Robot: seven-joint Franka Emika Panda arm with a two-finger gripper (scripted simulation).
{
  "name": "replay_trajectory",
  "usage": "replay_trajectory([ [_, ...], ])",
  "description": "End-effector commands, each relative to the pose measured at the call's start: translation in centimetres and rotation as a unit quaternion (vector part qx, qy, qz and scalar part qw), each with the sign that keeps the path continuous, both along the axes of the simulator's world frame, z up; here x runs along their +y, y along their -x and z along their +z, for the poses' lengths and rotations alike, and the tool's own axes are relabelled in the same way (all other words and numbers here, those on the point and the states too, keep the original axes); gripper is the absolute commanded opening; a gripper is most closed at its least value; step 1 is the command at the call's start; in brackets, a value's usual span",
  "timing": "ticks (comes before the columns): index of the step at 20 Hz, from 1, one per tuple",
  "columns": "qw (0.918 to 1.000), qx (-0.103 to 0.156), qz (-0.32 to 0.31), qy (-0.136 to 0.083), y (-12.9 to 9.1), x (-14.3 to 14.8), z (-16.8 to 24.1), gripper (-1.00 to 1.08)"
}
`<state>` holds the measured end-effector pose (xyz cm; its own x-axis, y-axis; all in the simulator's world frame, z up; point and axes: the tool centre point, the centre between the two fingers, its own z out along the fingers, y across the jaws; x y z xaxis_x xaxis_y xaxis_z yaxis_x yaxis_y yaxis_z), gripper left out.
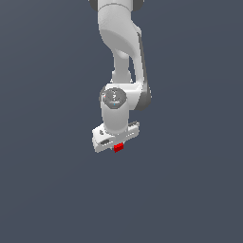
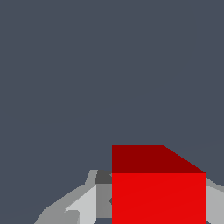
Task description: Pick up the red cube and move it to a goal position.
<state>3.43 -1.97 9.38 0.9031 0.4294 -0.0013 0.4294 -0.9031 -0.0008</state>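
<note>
I hold the cube (image 1: 118, 147) (image 2: 158, 186) between my fingers (image 2: 85, 203), my gripper (image 1: 117, 145) (image 2: 157, 205) closed narrow on its sides. In the exterior view the cube peeks out just under my white hand, a little toward that view's right of the hand's middle, red against the plain dark grey ground (image 1: 47, 190). My arm (image 1: 121, 57) comes down from the far top of that view, the wrist turned so the hand sits tilted. In the wrist view the cube fills the space between my grey fingers, its bright top face showing. Whether it is clear of the ground I cannot tell.
</note>
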Motion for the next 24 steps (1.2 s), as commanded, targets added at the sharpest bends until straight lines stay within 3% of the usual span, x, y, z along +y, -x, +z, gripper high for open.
replay_trajectory([
  [1,1.0,-0.001,0.0,0.0,-0.7,0.1,2.4,-1.0],
  [12,1.0,-0.001,0.0,0.0,-3.4,0.3,11.2,-1.0],
  [24,1.0,-0.001,0.0,0.0,-4.3,0.4,13.4,-1.0],
])
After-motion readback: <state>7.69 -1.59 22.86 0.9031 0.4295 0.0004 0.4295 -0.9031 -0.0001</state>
